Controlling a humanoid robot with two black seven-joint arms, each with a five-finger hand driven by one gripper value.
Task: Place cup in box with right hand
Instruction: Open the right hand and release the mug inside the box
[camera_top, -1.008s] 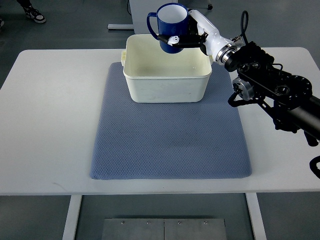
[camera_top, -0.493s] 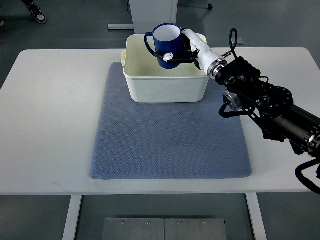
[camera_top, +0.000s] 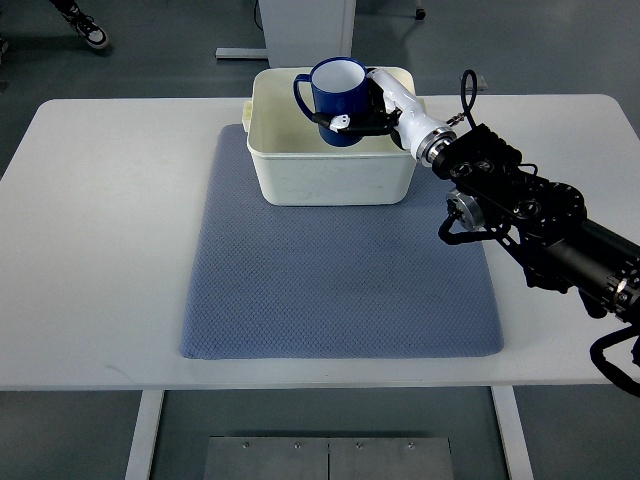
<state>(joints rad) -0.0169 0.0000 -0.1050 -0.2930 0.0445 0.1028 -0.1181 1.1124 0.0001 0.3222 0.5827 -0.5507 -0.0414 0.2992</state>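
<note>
— One arm only is seen, entering from the right edge; its lower part is cut off by the frame. What is held?

— A blue cup (camera_top: 338, 88) is clasped by the right hand (camera_top: 372, 104), fingers (camera_top: 343, 123) curled round its side. Upright, white inside, handle turned left.

— Cup position?

— It is held within the mouth of the white box (camera_top: 333, 135), toward the far right part. Whether the base is resting on the box floor cannot be told; the underside is hidden by the box wall and the hand.

— Box placement?

— It is set on the far end of a blue mat (camera_top: 340, 280) laid on the white counter (camera_top: 100, 230).

— Anything else noted?

— A shoe (camera_top: 88, 30) is partly seen on the floor at top left, cut off by the frame. No left hand is in view.
</note>
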